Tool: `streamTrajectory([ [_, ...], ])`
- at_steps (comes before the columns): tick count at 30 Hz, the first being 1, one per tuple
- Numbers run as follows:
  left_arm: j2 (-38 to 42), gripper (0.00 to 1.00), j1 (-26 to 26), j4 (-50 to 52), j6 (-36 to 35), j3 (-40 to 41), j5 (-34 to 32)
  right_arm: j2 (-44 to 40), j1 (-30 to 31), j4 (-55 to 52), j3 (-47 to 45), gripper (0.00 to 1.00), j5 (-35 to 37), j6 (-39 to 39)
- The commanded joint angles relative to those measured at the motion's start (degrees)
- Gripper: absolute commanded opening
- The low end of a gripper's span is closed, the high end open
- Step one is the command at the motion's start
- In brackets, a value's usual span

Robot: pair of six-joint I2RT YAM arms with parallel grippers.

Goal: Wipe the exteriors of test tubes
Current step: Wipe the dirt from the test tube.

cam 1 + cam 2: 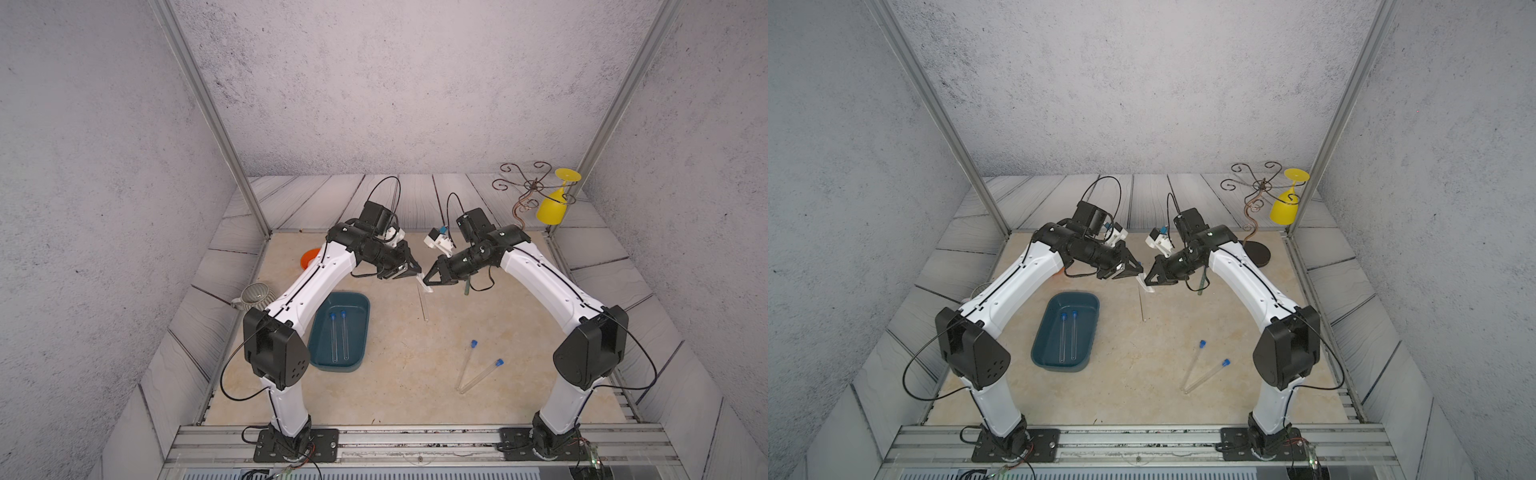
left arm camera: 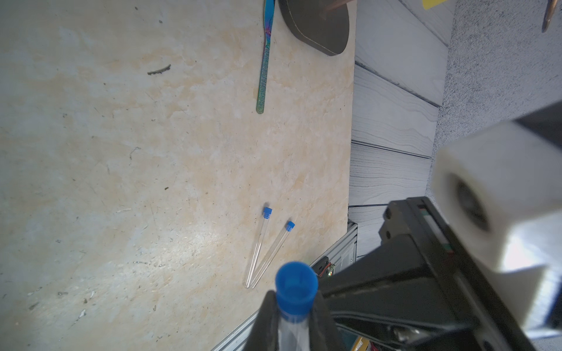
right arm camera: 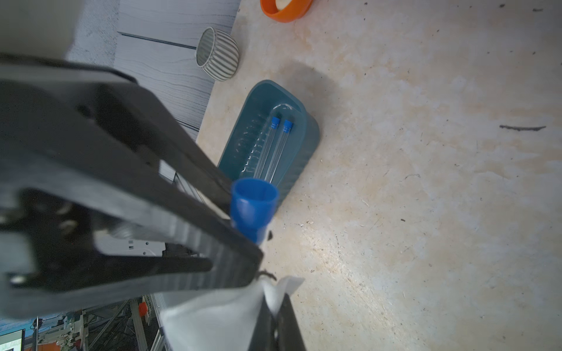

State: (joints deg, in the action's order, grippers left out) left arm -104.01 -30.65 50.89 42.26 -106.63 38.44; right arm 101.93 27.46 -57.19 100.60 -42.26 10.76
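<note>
My left gripper [image 1: 417,275] [image 2: 295,329] is shut on a clear test tube [image 1: 424,306] [image 1: 1142,306] just under its blue cap [image 2: 296,284] [image 3: 254,203]. The tube hangs down over the middle of the table. My right gripper [image 1: 428,281] [image 3: 275,329] is shut on a white cloth [image 1: 427,288] [image 3: 219,316], which lies against the tube's upper part right beside the left fingers. Two capped test tubes [image 1: 340,336] [image 3: 273,147] lie side by side in the teal tray [image 1: 362,328] [image 3: 307,146]. Two more test tubes [image 1: 473,370] [image 2: 266,249] lie on the table at the front right.
A wire stand [image 1: 530,187] with a hanging yellow glass [image 1: 552,208] is at the back right, and its dark base [image 2: 319,27] sits on the table. A colourful flat utensil [image 2: 264,63] lies under the right arm. A striped mug [image 1: 255,296] and an orange bowl [image 1: 309,257] are at the left.
</note>
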Motion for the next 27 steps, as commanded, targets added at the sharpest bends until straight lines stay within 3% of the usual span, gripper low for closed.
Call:
streamTrajectory([
  [1,1.2,0.12,-0.4,0.0,-0.7,-1.8,0.6,0.9,0.2,0.1,-1.5,0.03,0.9,-0.5],
  [7,0.9,0.12,-0.4,0.1,-0.8,-2.2,0.3,0.7,0.7,1.3,-1.7,0.03,-1.4,0.0],
  [27,-3.0,0.12,-0.1,0.3,-1.6,-5.5,-1.7,-12.7,1.0,1.9,-12.2,0.04,-6.2,1.7],
])
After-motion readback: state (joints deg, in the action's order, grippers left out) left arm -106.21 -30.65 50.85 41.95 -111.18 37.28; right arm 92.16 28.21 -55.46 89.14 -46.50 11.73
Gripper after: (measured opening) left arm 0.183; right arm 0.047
